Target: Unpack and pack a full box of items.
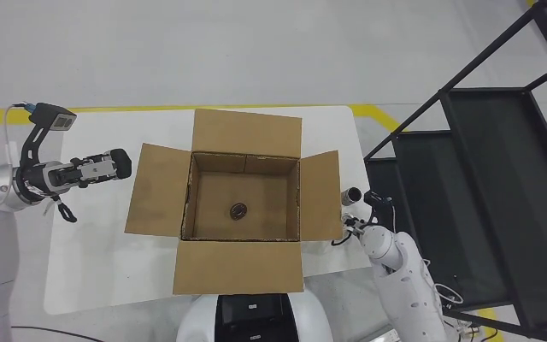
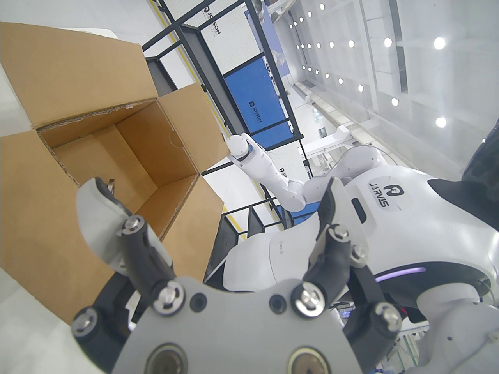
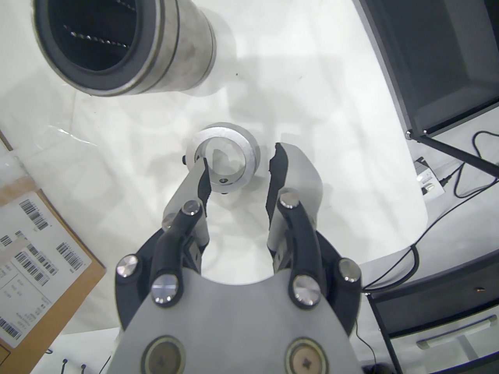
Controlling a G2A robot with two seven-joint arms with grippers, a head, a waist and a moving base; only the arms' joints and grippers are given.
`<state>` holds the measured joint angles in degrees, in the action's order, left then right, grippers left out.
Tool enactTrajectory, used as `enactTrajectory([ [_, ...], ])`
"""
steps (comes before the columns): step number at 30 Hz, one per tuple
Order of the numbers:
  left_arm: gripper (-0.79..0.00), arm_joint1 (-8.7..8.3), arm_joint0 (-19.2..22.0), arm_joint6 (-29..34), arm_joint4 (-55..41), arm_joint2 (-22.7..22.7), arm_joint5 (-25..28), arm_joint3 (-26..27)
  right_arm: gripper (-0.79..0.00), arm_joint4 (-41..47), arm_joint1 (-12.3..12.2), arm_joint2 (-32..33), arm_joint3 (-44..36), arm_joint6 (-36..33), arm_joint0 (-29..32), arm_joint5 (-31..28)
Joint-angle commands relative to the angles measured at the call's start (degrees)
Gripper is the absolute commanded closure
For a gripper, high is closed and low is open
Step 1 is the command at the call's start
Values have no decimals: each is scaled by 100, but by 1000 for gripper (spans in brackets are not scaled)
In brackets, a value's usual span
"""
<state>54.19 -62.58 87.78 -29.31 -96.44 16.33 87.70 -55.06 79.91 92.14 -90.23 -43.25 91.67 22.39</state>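
- While the cardboard box (image 1: 244,201) sits mid-counter (image 1: 94,265) with all four flaps folded out, we see a black metal rack (image 1: 479,171) standing off the counter, on the right arm's side of the box.
- Between that rack and the box's flap, a hollow steel cylinder (image 3: 128,32) with a dark rim rests on the counter, and a small metal ring (image 3: 228,155) lies just beside it.
- We find the right gripper (image 3: 237,169) at that ring, jaws apart. One tip sits in the ring's hole, the other just outside its wall with a gap showing.
- On the opposite side of the box, the left gripper (image 1: 118,162) hangs above the counter near the flap and points toward the box, its jaws spread wide and holding nothing.
- We note the box is plain brown, and a flap near the ring carries barcode labels (image 3: 31,247).
- Inside the box, near the middle of its floor, lies one small dark round item (image 1: 238,210).
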Motion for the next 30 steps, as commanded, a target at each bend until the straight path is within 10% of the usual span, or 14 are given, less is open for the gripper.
enactTrajectory([
  [1, -785, 0, 0, 0, 0, 0, 0, 0, -311, 12, -2, -23, 55, 4, -42, 5],
  [4, -785, 0, 0, 0, 0, 0, 0, 0, -268, 67, -5, -53, 140, 11, -94, 14],
  [8, -785, 0, 0, 0, 0, 0, 0, 0, 0, 180, -7, -63, 181, 76, -102, 38],
  [30, -785, 0, 0, 0, 0, 0, 0, 0, 0, 2463, -102, 1697, -3205, 339, 1934, -1029],
])
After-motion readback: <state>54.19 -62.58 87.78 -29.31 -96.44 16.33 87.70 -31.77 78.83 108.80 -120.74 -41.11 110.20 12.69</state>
